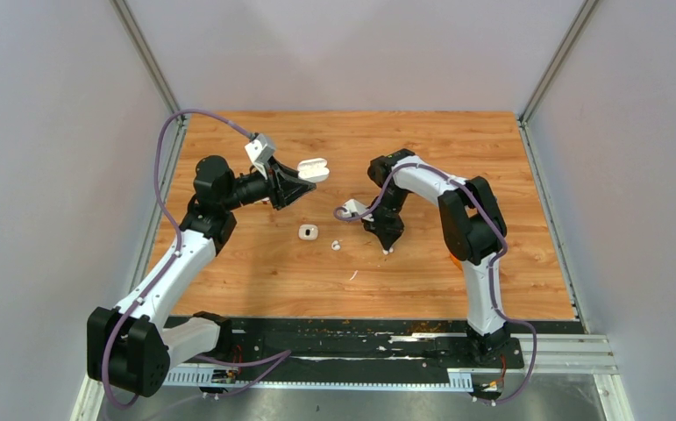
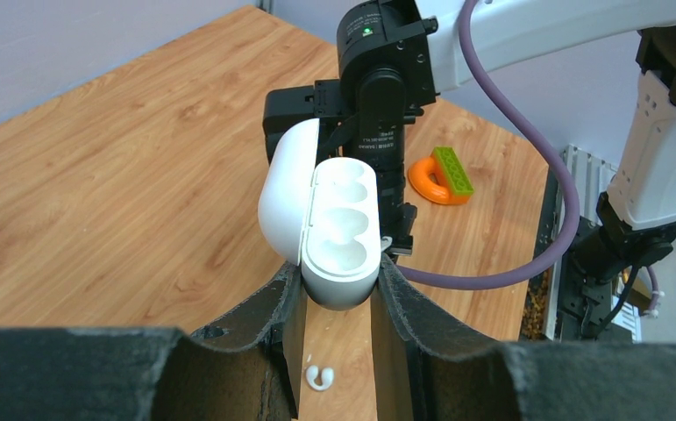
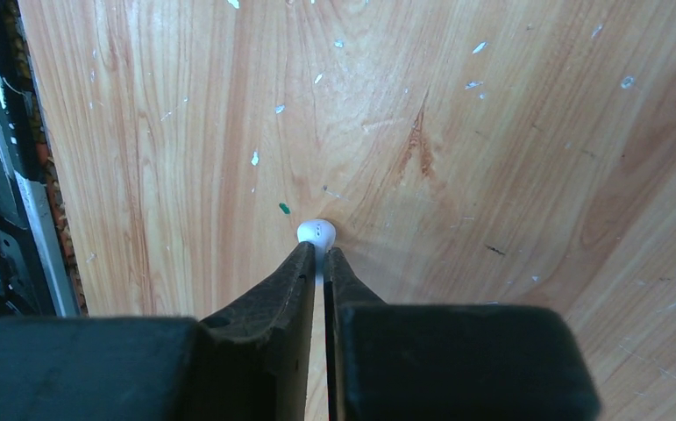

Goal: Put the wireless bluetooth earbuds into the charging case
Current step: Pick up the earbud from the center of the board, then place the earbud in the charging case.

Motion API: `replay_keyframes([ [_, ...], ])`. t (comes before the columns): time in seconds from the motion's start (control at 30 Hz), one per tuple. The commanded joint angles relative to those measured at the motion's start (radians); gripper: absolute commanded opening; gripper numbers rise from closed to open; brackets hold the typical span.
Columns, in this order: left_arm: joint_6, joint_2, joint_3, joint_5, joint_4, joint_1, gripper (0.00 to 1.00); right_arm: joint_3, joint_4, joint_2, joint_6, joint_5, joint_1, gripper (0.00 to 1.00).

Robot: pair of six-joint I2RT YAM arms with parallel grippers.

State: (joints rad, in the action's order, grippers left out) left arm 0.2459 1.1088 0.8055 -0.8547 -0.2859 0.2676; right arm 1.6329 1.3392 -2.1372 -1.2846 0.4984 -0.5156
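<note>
L claw grips open case above tabletop ctr; R claw, nearly closed, pinches earbud.

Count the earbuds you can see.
2 earbuds: one pinched in the right end effector, one loose on the table to its left. A nearby white piece may be another.

A robot lab cell: plain grey panel walls on aluminium posts enclose a wood-grain counter fronted by a black mounting rail.
</note>
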Motion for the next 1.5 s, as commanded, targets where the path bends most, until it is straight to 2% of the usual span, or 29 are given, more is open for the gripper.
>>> replay_keyframes([
  [0.0,0.013,-0.013,0.001,0.001,-0.053,-0.004,0.0,-0.005,0.004,0.051,-0.014,0.023,0.002,0.08],
  [0.17,0.01,-0.014,0.0,0.002,-0.05,-0.004,0.0,-0.009,-0.013,0.063,0.005,0.018,0.008,0.0],
  [0.3,0.01,-0.011,0.006,0.0,-0.05,-0.004,0.0,-0.001,-0.001,0.113,0.034,0.051,0.038,0.0],
  [0.53,0.025,0.01,0.023,-0.002,-0.078,-0.004,0.0,-0.024,0.012,0.346,0.132,0.167,0.119,0.0],
  [0.7,0.117,0.054,0.011,-0.02,-0.213,-0.004,0.0,0.081,-0.006,0.498,0.311,0.348,0.143,0.0],
  [0.77,0.143,0.069,0.015,-0.035,-0.255,-0.001,0.0,0.112,-0.094,0.548,0.435,0.477,0.14,0.0],
  [0.8,0.156,0.076,0.019,-0.04,-0.283,0.0,0.0,0.102,-0.194,0.59,0.538,0.516,0.133,0.0],
  [0.9,0.198,0.086,0.024,-0.047,-0.35,0.005,0.0,0.068,-0.544,0.667,0.818,0.509,0.088,0.0],
  [0.97,0.212,0.084,0.02,-0.052,-0.386,0.009,0.0,0.088,-0.63,0.673,0.867,0.482,0.048,0.0],
  [1.1,0.185,0.063,-0.003,-0.089,-0.41,0.02,0.0,0.226,-0.588,0.607,0.853,0.455,-0.018,0.0],
  [1.27,0.142,0.033,-0.044,-0.127,-0.401,0.029,0.0,0.359,-0.41,0.547,0.692,0.373,-0.096,0.0],
  [1.47,0.084,0.009,-0.062,-0.159,-0.369,0.041,0.0,0.423,-0.32,0.515,0.633,0.317,-0.129,0.0],
])
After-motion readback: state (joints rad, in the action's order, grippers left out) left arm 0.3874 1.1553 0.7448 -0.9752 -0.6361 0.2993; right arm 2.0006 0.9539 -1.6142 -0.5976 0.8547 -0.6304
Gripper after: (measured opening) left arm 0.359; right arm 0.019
